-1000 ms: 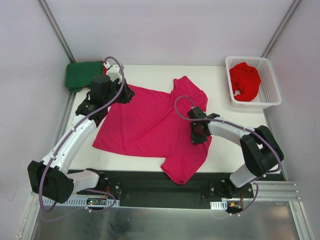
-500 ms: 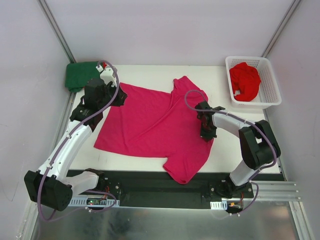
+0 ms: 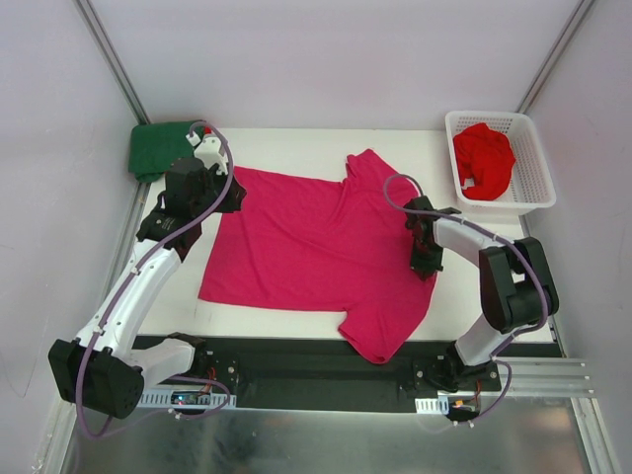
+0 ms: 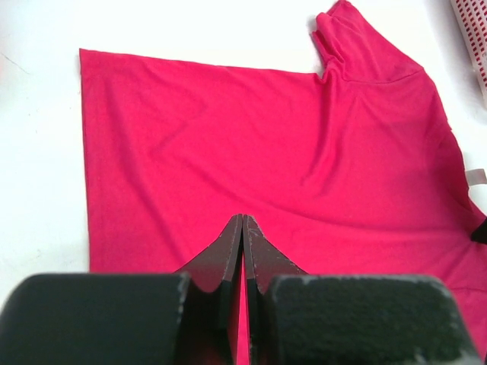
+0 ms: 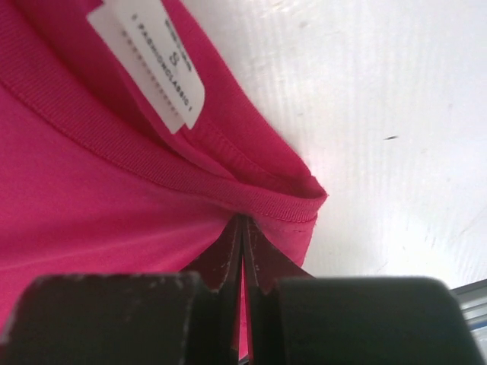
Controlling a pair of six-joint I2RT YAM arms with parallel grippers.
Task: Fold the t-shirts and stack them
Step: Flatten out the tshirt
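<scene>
With its jaws pressed together on a fold of cloth just past the ribbed collar (image 5: 114, 122), the right gripper (image 5: 243, 222) pinches the neck end of the magenta-pink t-shirt (image 3: 316, 247). The white size label (image 5: 148, 65) lies exposed just beyond. Across the garment the left gripper (image 4: 243, 222) is likewise shut but empty, high above the hem (image 3: 215, 265) end, a sliver of the pink cloth below showing between its jaws. Between the 2 grippers the shirt lies spread on the white table (image 3: 296, 143), hem to the left and neck to the right. 1 sleeve (image 3: 370, 168) points to the far side and the other sleeve (image 3: 380, 336) reaches over the near edge towards the arms' bases. A dark green t-shirt (image 3: 158, 146) lies in a neat block at the far-left corner, well apart from the white basket (image 3: 538, 197) at the far right, which holds the red t-shirts (image 3: 484, 158). The step in hand looks like flattening the shirt before the first fold. It would go best if the right arm draws outward evenly and low, only until the faint ripples across the body go out. A harder pull could slip the thin pinch at the collar or drag the near sleeve off the table.
</scene>
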